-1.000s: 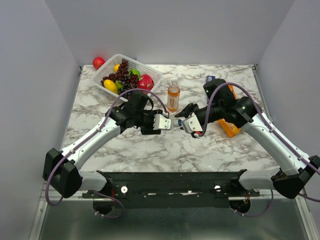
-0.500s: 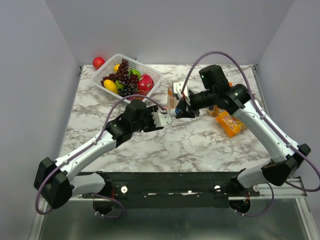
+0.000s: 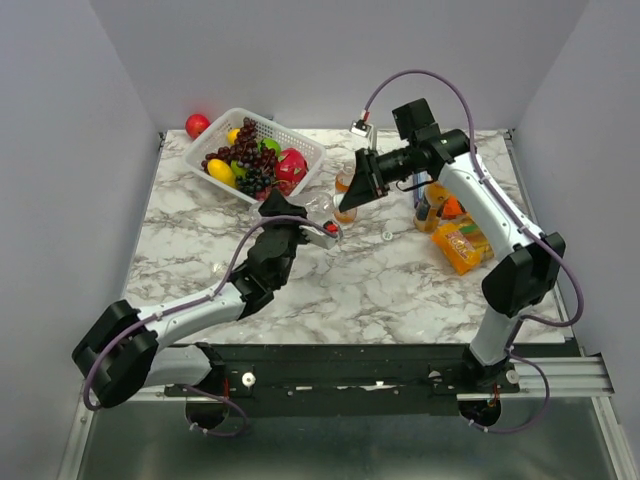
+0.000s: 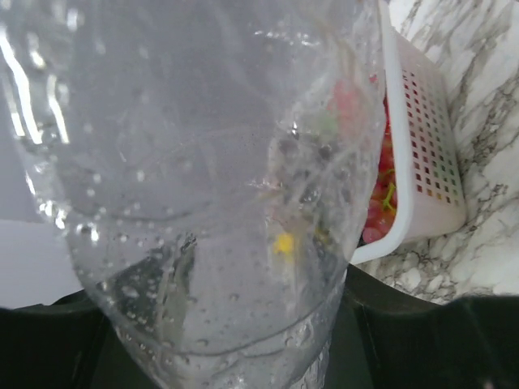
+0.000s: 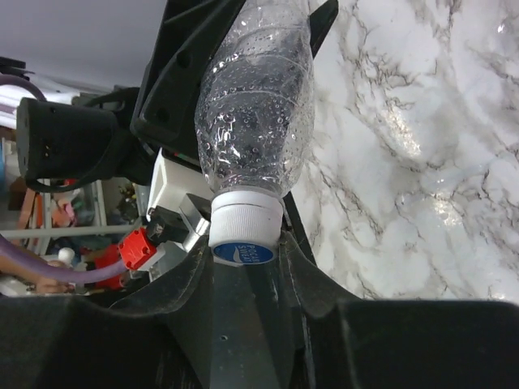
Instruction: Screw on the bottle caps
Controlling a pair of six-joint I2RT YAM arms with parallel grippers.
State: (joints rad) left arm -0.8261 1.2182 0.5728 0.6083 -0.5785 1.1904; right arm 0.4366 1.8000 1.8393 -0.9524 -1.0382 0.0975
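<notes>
left gripper [image 3: 326,228] clamps clear bottle [image 4: 211,203] filling its view; right gripper [image 5: 243,271] pinches white cap [image 5: 245,223].

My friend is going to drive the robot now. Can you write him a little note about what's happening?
Left gripper: shut on the clear bottle.
Right gripper: closed on the white cap, which sits on that bottle's neck.
An orange bottle stands on the table just behind them.
Done: cap placed; how tight, I cannot tell.
Left: finish twisting it, then see to the other bottles.
</notes>
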